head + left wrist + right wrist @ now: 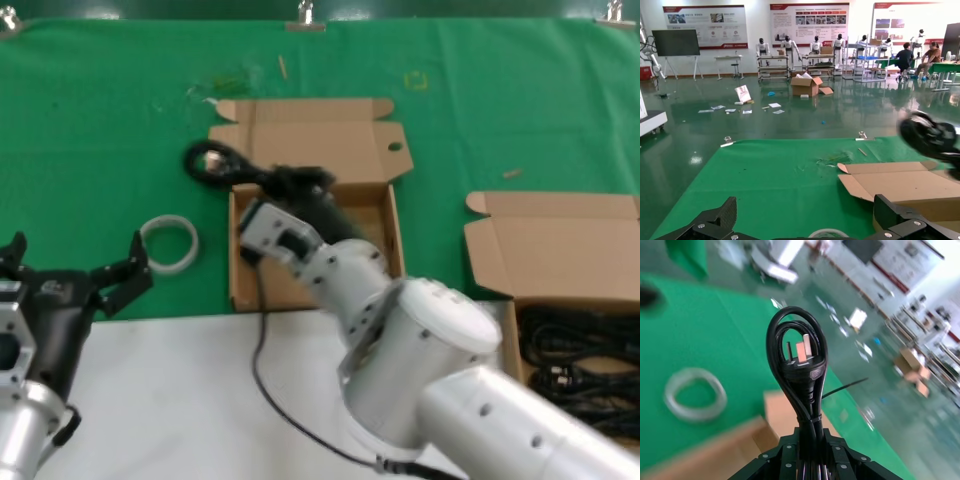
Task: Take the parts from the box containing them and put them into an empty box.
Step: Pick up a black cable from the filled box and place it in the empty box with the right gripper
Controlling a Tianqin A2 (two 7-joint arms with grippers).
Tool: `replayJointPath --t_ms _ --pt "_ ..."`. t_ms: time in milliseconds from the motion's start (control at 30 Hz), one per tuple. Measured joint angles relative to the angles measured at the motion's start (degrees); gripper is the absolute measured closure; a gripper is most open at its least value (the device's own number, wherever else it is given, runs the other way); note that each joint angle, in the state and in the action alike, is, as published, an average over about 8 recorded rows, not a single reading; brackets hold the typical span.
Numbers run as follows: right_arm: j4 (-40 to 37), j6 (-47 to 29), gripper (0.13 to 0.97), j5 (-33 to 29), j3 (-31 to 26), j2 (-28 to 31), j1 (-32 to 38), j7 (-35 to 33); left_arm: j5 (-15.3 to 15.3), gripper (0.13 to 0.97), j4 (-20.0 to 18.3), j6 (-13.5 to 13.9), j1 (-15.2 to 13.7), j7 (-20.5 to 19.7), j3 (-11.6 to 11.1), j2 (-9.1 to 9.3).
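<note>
My right gripper (296, 188) is shut on a coiled black power cord (212, 160) and holds it above the back left corner of the empty box (384, 228), whose lid flap has a round hole (394, 147). In the right wrist view the cord's plug and loop (797, 357) stick out from the closed gripper (812, 437). The box containing the other cords (575, 360) stands at the right with its lid (560, 245) open. My left gripper (70, 272) is open and empty at the lower left; in its own view (807, 212) nothing is between the jaws.
A white ring (168, 245) lies on the green cloth (100, 130) left of the empty box, close to my left gripper; it also shows in the right wrist view (694, 394). A white table edge (180, 380) runs along the front. A thin black cable (262, 370) trails from the right arm.
</note>
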Motion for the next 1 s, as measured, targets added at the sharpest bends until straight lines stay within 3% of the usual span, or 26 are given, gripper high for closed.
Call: replayJointPath --t_ms 233,433,567,1000 --pt "-1.6 -0.8 0.877 0.0 -13.3 0.7 5.8 15.3 0.0 0.132 0.0 0.0 0.0 0.0 0.0 0.00" --pt "-1.8 0.8 0.877 0.0 -16.8 1.3 6.4 19.9 0.0 0.132 0.0 0.0 0.0 0.0 0.0 0.00" --pt "-2.1 2.0 0.877 0.0 -14.3 1.8 4.2 17.6 0.0 0.132 0.0 0.0 0.0 0.0 0.0 0.00" --pt "-3.0 3.3 0.877 0.0 2.7 2.4 -4.3 0.7 0.0 0.132 0.0 0.0 0.0 0.0 0.0 0.00"
